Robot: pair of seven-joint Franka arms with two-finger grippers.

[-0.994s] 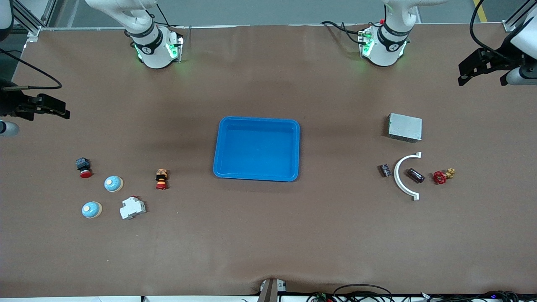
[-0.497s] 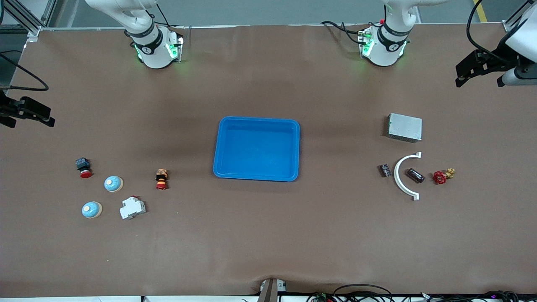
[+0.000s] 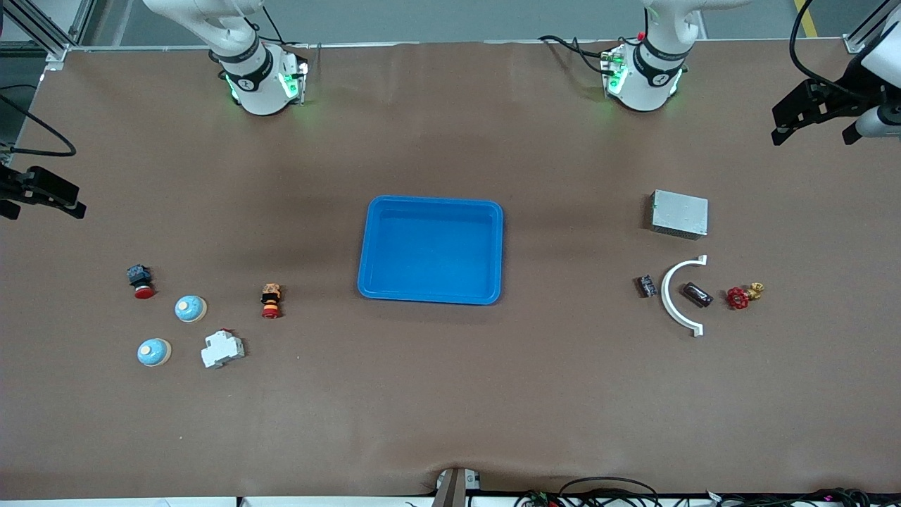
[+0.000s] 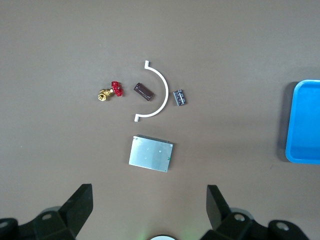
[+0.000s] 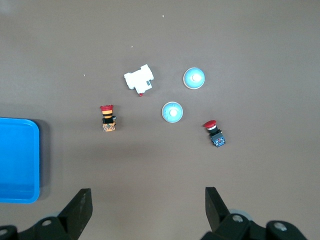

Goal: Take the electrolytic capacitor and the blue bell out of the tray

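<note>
A dark brown cylindrical capacitor (image 3: 697,294) lies inside a white arc near the left arm's end of the table, and it shows in the left wrist view (image 4: 143,91). Two light blue dome bells (image 3: 191,308) (image 3: 154,352) sit near the right arm's end, and they show in the right wrist view (image 5: 172,112) (image 5: 194,78). A blue tray (image 3: 431,201) stands empty in the middle. My left gripper (image 3: 814,135) (image 4: 149,200) hangs open and empty, high over the table's left-arm end. My right gripper (image 3: 43,209) (image 5: 147,202) hangs open and empty, high over the right-arm end.
Beside the capacitor are a white arc (image 3: 672,299), a small black part (image 3: 646,285), a red-handled brass valve (image 3: 742,296) and a grey metal box (image 3: 678,213). By the bells are a white breaker (image 3: 222,349), a red push button (image 3: 139,279) and an orange-red button (image 3: 270,300).
My right gripper has moved outward toward the table's right-arm end. My left gripper has shifted only slightly. Nothing on the table has moved.
</note>
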